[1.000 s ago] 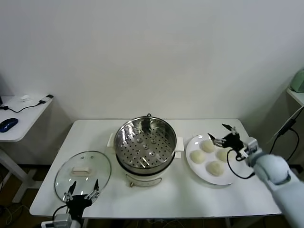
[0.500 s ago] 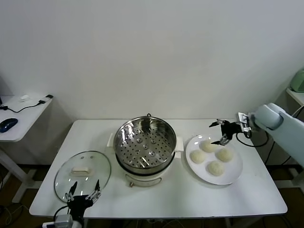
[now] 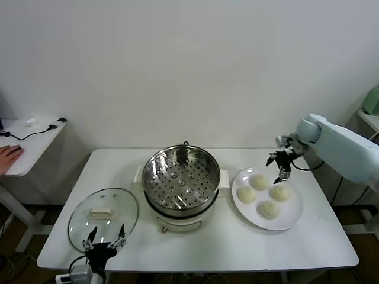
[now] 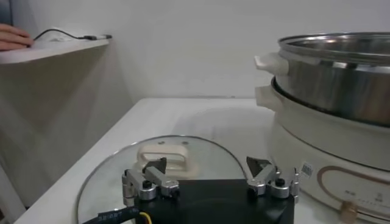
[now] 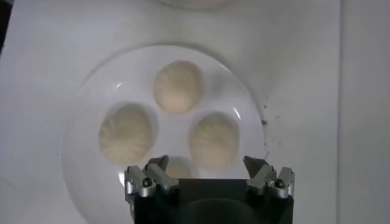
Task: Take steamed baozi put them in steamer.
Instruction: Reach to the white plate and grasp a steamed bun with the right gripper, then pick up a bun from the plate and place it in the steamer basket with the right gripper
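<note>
Fingers of right gripper (image 3: 278, 165) apart above baozi (image 3: 280, 192); steamer (image 4: 332, 115) label unreadable

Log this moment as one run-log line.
right gripper: open, above plate | baozi: four on plate | steamer: empty | left gripper: open, by lid

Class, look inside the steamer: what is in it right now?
Inside the steamer only the bare perforated tray shows; all four baozi sit on the white plate. What lies under the tray is hidden.
</note>
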{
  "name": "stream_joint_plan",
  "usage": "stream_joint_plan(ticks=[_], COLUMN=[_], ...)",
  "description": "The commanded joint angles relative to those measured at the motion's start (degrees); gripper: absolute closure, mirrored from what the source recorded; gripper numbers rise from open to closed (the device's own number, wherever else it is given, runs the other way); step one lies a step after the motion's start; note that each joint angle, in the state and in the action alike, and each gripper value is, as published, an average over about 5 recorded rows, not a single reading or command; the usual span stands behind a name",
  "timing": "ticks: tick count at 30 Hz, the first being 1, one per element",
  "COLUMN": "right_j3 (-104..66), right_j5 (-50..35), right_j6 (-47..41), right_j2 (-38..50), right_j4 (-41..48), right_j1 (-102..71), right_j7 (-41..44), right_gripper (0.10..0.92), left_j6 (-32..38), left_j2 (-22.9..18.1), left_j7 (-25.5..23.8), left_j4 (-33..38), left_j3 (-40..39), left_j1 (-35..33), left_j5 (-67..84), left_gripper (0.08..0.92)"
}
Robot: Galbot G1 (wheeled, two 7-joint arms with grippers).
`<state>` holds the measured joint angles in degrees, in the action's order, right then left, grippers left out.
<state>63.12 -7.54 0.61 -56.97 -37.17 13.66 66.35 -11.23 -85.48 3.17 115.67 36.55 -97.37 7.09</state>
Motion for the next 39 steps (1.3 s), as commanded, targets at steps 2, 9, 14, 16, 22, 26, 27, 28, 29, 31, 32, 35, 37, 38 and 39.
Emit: stream_joint_plan(ticks=[2, 9, 14, 16, 22, 26, 27, 28, 29, 31, 32, 35, 37, 38, 39], right_j3=[-0.69, -4.17, -4.68, -4.65, -4.49, -4.55, -4.43, -4.14, -3.57, -1.56, -0.11, 5.07, 8.76, 10.81, 12.9], right_j5=[1.42, 2.14, 3.82, 4.38, 5.28, 3.83, 3.24, 2.58, 1.9, 0.18, -0.91, -4.57, -7.25, -9.03, -10.9], right_j6=[-1.29, -2.3, -3.01, -3.5, -4.34, -4.84, -4.91, -4.96, -4.97, -5.02, -5.03, -4.65, -3.68, -2.85, -1.82], right_j2=[-6.1, -8.17, -8.82, -8.79, -7.63, -6.43, -5.97, -5.39, -4.68, -2.9, -1.78, 1.56, 3.29, 3.91, 4.28], right_j4=[7.84, 10.56, 11.59, 11.61, 10.17, 8.05, 7.3, 6.27, 5.06, 1.45, -0.9, -8.17, -12.77, -15.42, -17.97], right_j1=[-2.63, -4.95, -5.36, -5.42, -5.39, -4.91, -4.54, -4.0, -3.33, -1.27, 0.36, 6.44, 11.74, 15.12, 18.74], right_j7=[-1.72, -3.31, -3.53, -3.5, -3.24, -3.63, -3.67, -3.66, -3.58, -3.38, -3.2, -2.75, -2.45, -2.2, -1.91], right_gripper=[0.203, 0.203, 0.217, 0.236, 0.304, 0.35, 0.358, 0.363, 0.365, 0.37, 0.371, 0.372, 0.372, 0.372, 0.372], left_j6=[-0.18, -0.16, -0.41, -0.57, -0.8, -0.91, -0.92, -0.92, -0.91, -0.86, -0.83, -0.8, -0.79, -0.79, -0.82], left_j2=[0.05, 0.22, 0.19, 0.2, 0.21, 0.13, 0.12, 0.12, 0.1, 0.03, -0.02, -0.2, -0.31, -0.34, -0.36], left_j7=[-0.4, -0.41, -0.44, -0.46, -0.48, -0.43, -0.41, -0.4, -0.39, -0.37, -0.37, -0.37, -0.36, -0.35, -0.33], left_j4=[-1.02, -1.49, -1.53, -1.39, -1.1, -0.98, -0.93, -0.87, -0.8, -0.55, -0.35, 0.24, 0.57, 0.75, 0.94], left_j3=[-0.15, -0.53, -0.72, -0.78, -0.9, -0.96, -0.97, -0.98, -1.0, -1.09, -1.14, -1.26, -1.33, -1.38, -1.44], left_j1=[0.92, 1.15, 1.45, 1.46, 1.31, 1.35, 1.35, 1.33, 1.28, 1.1, 1.0, 0.77, 0.72, 0.7, 0.66], left_j5=[-0.13, -0.04, -0.06, -0.06, -0.1, -0.29, -0.35, -0.45, -0.54, -0.71, -0.75, -0.74, -0.78, -0.85, -0.93], left_gripper=[0.177, 0.177, 0.177, 0.177, 0.177, 0.177, 0.177, 0.177, 0.177, 0.177, 0.177, 0.177, 0.177, 0.177, 0.177])
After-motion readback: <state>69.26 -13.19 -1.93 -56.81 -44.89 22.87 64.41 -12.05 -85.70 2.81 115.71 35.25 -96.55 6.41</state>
